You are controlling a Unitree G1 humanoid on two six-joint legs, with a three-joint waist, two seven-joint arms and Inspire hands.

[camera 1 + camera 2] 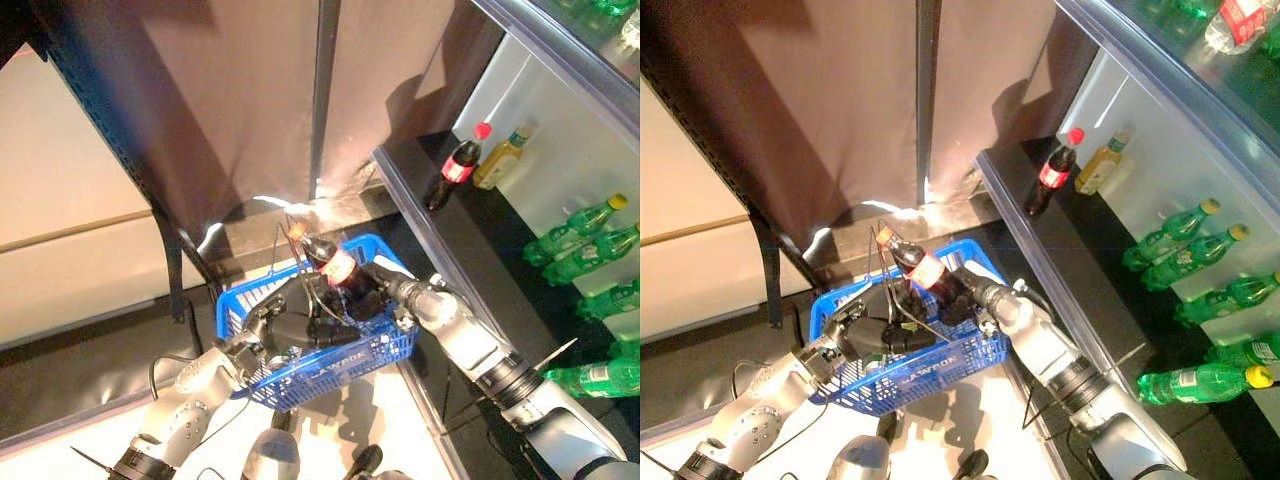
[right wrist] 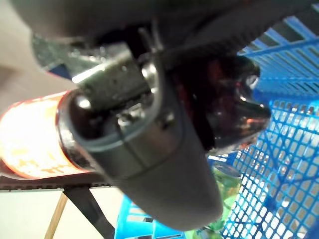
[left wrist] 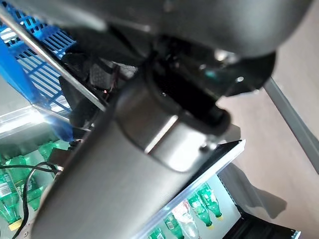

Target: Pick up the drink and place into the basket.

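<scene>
Right hand [image 1: 385, 287] is gripping a dark cola bottle with a red label [image 1: 333, 264], tilted over the blue plastic mesh basket [image 1: 385, 350] held by the left hand [image 1: 290, 328], and should probably lower it fully inside before letting go.

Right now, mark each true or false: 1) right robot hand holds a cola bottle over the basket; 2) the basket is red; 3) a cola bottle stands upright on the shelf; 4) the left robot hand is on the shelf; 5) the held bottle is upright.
1) True: the right robot hand grips the cola bottle above the basket.
2) False: it is blue.
3) True: the shelf cola bottle stands beside a yellow bottle.
4) False: the left robot hand is at the basket.
5) False: it is tilted.
</scene>
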